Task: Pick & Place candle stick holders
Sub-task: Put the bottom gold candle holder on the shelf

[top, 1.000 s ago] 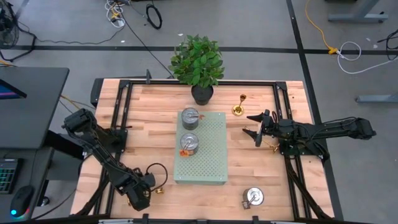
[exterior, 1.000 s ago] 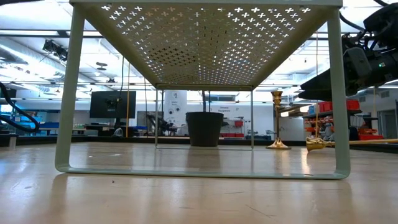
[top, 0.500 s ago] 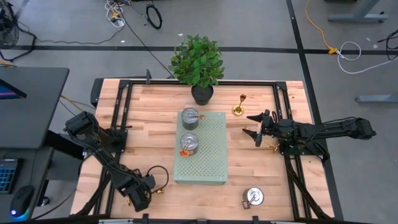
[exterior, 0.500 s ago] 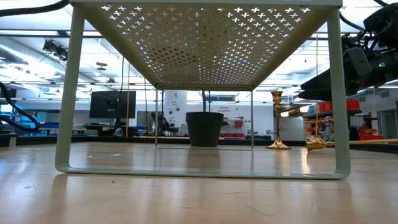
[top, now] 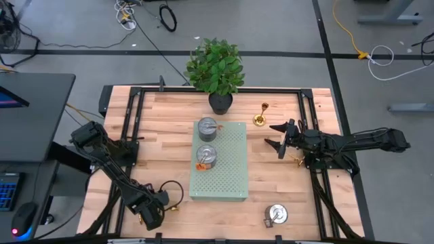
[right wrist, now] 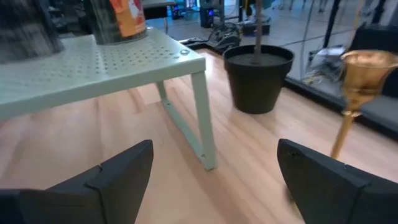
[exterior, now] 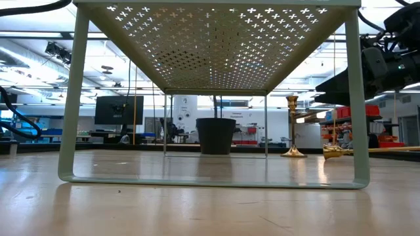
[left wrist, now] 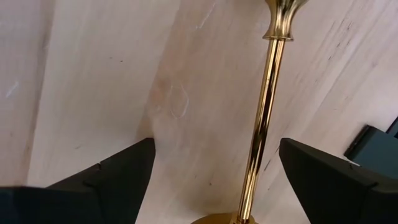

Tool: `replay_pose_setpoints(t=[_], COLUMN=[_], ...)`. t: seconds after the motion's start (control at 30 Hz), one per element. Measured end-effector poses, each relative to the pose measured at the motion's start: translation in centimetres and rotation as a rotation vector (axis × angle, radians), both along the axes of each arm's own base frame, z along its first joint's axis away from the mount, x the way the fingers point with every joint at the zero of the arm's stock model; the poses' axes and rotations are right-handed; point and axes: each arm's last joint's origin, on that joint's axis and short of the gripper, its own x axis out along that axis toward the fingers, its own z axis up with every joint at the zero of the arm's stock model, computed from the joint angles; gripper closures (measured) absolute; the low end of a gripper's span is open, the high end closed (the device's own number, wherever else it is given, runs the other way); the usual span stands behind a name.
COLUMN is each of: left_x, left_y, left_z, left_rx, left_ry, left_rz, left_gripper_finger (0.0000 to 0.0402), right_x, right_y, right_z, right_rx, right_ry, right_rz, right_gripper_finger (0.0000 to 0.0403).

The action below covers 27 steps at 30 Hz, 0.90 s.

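Left arm is folded low along the desk's left edge, its pincer (top: 154, 215) down at the front left corner, fingers (left wrist: 106, 177) spread wide apart. Right arm reaches in from the right edge, stretched level and pointing toward the middle of the desk. Its pincer (top: 278, 135) hangs above the wood, fingers (right wrist: 109, 177) parted wide.

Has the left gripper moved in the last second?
No, hardly. In the high view the left gripper, low over a gold holder lying on the table, has stayed at practically the same spot.
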Motion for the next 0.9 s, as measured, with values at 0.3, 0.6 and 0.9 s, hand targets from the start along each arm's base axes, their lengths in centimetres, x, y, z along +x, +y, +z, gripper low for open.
replay_pose_setpoints(t=[0.3,0.6,0.9], left_x=[-0.1,-0.2,-0.2], left_y=[0.1,0.4,0.6], left_z=[-0.1,-0.2,-0.2], left_rx=[0.016,0.052,0.078], left_ry=[0.002,0.018,-0.002], left_rz=[0.008,0.030,0.034], left_gripper_finger=[0.0103,0.0234,0.0374], right_x=[0.0,0.1,0.3], right_y=[0.1,0.1,0.3], right_z=[0.1,0.1,1.4], right_rx=[0.048,0.086,0.102], right_ry=[-0.021,-0.035,-0.177], right_rz=[0.023,0.033,0.077], right_gripper_finger=[0.0055,0.0055,0.0055])
